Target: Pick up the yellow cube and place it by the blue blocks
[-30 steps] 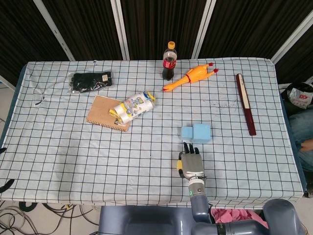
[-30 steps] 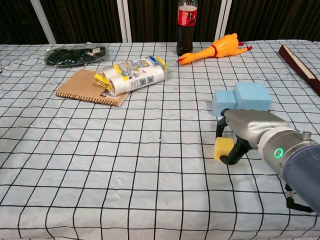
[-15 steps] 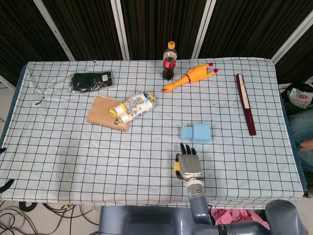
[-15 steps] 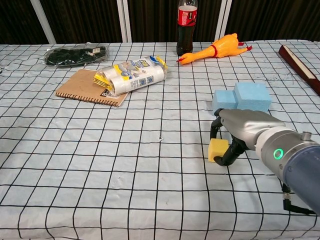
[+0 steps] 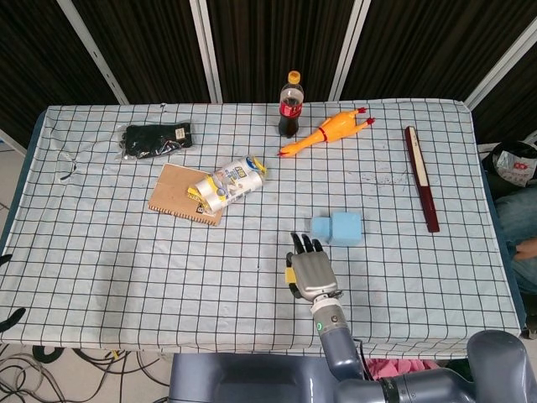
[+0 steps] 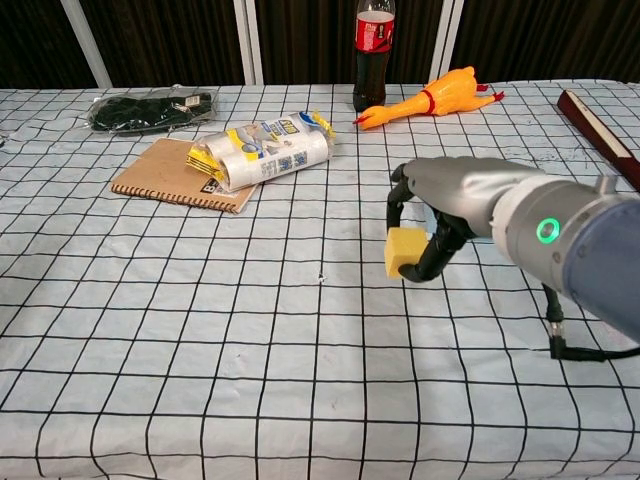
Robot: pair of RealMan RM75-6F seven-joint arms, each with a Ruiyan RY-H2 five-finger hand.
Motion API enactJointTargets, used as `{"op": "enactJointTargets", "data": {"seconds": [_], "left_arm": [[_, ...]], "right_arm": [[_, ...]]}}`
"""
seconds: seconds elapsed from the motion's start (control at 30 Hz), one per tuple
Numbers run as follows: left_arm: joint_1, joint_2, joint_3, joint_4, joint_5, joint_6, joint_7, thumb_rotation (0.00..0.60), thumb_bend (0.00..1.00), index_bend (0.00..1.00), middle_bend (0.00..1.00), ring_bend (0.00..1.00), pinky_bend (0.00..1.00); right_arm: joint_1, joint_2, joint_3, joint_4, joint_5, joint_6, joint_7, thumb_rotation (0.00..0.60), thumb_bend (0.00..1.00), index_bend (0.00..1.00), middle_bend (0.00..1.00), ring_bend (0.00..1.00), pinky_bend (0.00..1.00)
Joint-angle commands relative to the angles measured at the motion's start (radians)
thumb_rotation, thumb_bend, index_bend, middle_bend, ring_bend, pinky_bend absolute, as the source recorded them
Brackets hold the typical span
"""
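bright, even light from above – soft, faint shadows on the surface (image 5: 126, 269); both views sharp, backdrop dark, no glare.

Very little can be read here. The cola bottle (image 5: 290, 105) standing at the far edge of the table (image 5: 101, 252) wears a red label with white script on it, but in both views the lettering is too small and blurred to make out as words. The roll package (image 6: 268, 150) lying on the brown notebook (image 6: 180, 180) carries blue and yellow printing with some large characters across its wrapper; these cannot be read either. The black packet (image 6: 150, 108) near the far left corner shows a small pale tag whose print is illegible.
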Motion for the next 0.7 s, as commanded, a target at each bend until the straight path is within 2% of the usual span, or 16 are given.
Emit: {"op": "enactJointTargets", "data": {"seconds": [0.03,0.2,0.3,0.57,0.7], "left_arm": [[-0.001,-0.002,-0.001,0.001,-0.001,0.000,0.000,0.600,0.04,0.19,0.06,0.00,0.00],[-0.003,-0.003,0.001,0.002,0.000,-0.006,-0.002,0.600,0.04,0.19,0.06,0.00,0.00],[-0.005,-0.005,0.001,0.002,0.002,-0.009,0.002,0.600,0.04,0.19,0.06,0.00,0.00],[-0.011,-0.009,-0.003,0.007,-0.010,-0.022,0.006,0.600,0.04,0.19,0.06,0.00,0.00],[-0.020,-0.013,-0.003,0.015,-0.007,-0.034,0.002,0.600,0.04,0.19,0.06,0.00,0.00]], "right_arm": [[0.059,0.016,0.073,0.054,0.071,-0.054,-0.028,0.600,0.31,0.46,0.00,0.00,0.09],[0.126,0.006,0.140,0.173,0.162,-0.138,-0.045,0.600,0.31,0.46,0.00,0.00,0.09],[0.182,-0.019,0.176,0.310,0.213,-0.211,-0.048,0.600,0.31,0.46,0.00,0.00,0.09],[0.271,-0.067,0.224,0.553,0.251,-0.344,-0.002,0.600,0.30,0.46,0.00,0.00,0.09],[0.295,-0.085,0.219,0.630,0.258,-0.389,0.021,0.600,0.30,0.46,0.00,0.00,0.09]]}}
